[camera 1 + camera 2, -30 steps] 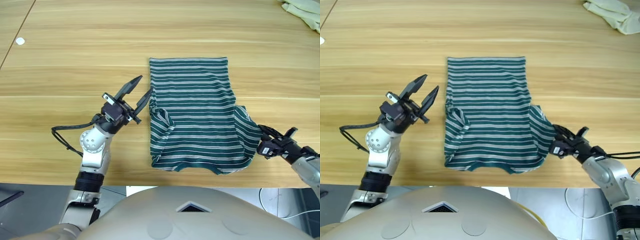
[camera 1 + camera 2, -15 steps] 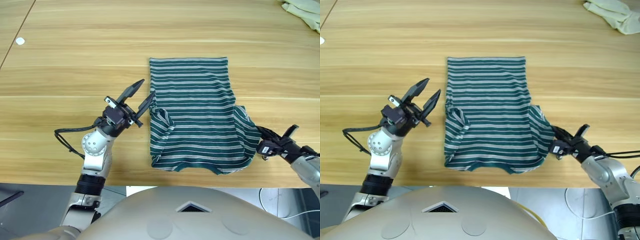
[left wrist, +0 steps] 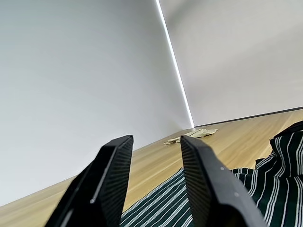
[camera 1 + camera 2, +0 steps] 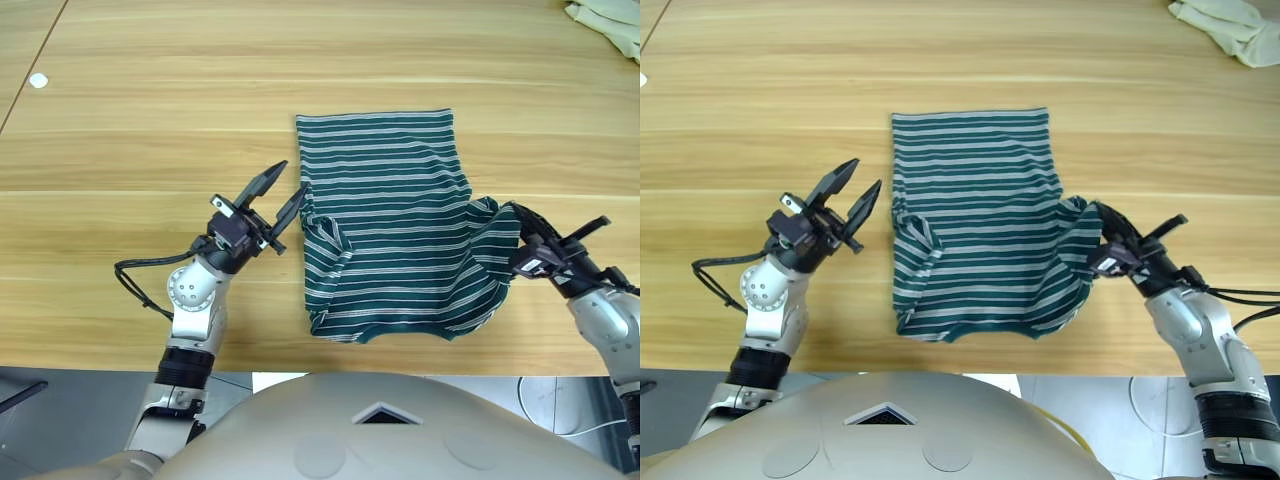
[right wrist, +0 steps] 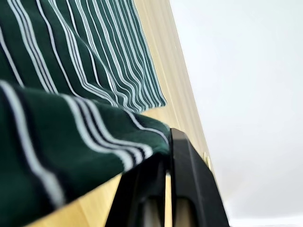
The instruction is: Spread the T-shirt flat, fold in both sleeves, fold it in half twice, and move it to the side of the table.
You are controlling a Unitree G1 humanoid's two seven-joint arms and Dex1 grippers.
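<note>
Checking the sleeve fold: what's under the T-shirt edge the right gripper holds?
Bare wooden table shows beneath the lifted T-shirt edge pinched in the right gripper. The rest lies flat, hiding what's below.

The T-shirt [image 4: 385, 220] is dark green with thin white stripes across it, some in pairs; the table [image 4: 150, 120] is light honey wood with fine grain and darker plank seams; the left gripper [image 4: 290, 177] and right gripper [image 4: 527, 232] are black; the cable [image 4: 135, 280] is black; the crumpled cloth [image 4: 605, 22] is pale cream; a small spot [image 4: 38, 81] is white.
</note>
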